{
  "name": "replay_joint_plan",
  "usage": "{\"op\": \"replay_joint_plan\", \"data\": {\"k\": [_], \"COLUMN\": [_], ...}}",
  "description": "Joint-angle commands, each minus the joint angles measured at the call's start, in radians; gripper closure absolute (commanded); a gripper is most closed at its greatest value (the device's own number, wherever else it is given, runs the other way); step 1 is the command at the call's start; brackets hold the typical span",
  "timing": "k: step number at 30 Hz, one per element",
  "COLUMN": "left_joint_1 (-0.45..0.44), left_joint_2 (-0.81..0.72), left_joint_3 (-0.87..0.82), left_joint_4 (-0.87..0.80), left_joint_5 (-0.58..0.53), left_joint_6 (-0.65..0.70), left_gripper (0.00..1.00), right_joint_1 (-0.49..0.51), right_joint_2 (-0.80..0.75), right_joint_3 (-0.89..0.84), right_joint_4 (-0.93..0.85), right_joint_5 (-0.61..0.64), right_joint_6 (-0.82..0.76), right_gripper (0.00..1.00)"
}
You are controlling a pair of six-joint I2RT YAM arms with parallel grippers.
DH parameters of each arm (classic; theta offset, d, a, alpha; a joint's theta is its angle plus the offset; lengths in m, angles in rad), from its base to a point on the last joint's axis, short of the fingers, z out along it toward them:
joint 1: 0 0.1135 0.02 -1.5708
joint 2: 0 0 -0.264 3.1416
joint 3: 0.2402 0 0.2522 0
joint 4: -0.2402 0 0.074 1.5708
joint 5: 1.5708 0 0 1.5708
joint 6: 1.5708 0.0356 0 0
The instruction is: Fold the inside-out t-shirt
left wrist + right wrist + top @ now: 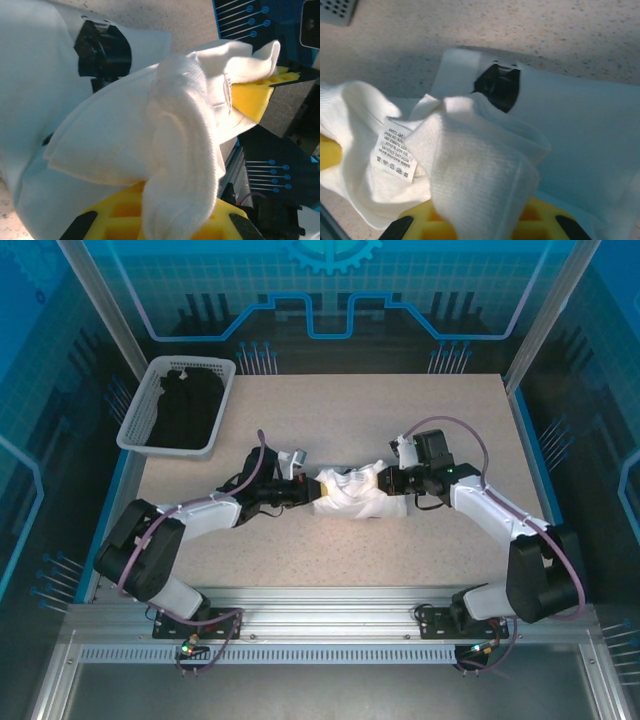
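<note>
The inside-out t-shirt (352, 496) is a white bunched heap at the middle of the table, pinched from both sides. My left gripper (312, 489) is shut on its left end. In the left wrist view a thick ribbed fold (185, 150) runs into the yellow jaws of the left gripper (170, 222). My right gripper (388, 483) is shut on the right end, and in the right wrist view a ribbed fold (475, 170) goes down into the right gripper (480, 227). A care label (395, 148) and a small black print (499, 86) show on the cloth.
A white basket (224, 407) holding a black garment (185, 405) stands at the table's back left corner. The speckled tabletop (400, 405) stretches out behind and in front of the shirt. Blue enclosure walls stand round the table.
</note>
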Motion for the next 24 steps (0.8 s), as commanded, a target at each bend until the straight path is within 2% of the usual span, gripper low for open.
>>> {"op": "replay_joint_plan", "data": {"k": [1, 6, 14, 16, 18, 21, 24], "left_joint_1": [0.008, 0.049, 0.117, 0.125, 0.13, 0.145, 0.155], "left_joint_2": [0.082, 0.207, 0.419, 0.467, 0.502, 0.494, 0.413], "left_joint_3": [0.099, 0.203, 0.391, 0.425, 0.462, 0.486, 0.458], "left_joint_4": [-0.03, -0.062, -0.152, -0.168, -0.214, -0.283, -0.345], "left_joint_5": [-0.032, -0.023, -0.045, -0.05, -0.062, -0.08, -0.133], "left_joint_6": [0.045, 0.065, 0.128, 0.138, 0.153, 0.173, 0.198], "left_gripper": [0.99, 0.95, 0.89, 0.82, 0.73, 0.58, 0.47], "right_joint_1": [-0.007, -0.032, -0.043, -0.045, -0.047, -0.07, -0.095], "right_joint_2": [0.067, 0.176, 0.48, 0.553, 0.587, 0.554, 0.459], "right_joint_3": [0.074, 0.155, 0.392, 0.458, 0.497, 0.51, 0.497], "right_joint_4": [-0.07, -0.1, -0.185, -0.229, -0.265, -0.295, -0.343], "right_joint_5": [0.104, 0.149, 0.174, 0.192, 0.225, 0.262, 0.279], "right_joint_6": [0.008, 0.006, -0.025, -0.03, -0.041, -0.064, -0.089], "right_gripper": [0.92, 0.9, 0.84, 0.8, 0.71, 0.57, 0.48]}}
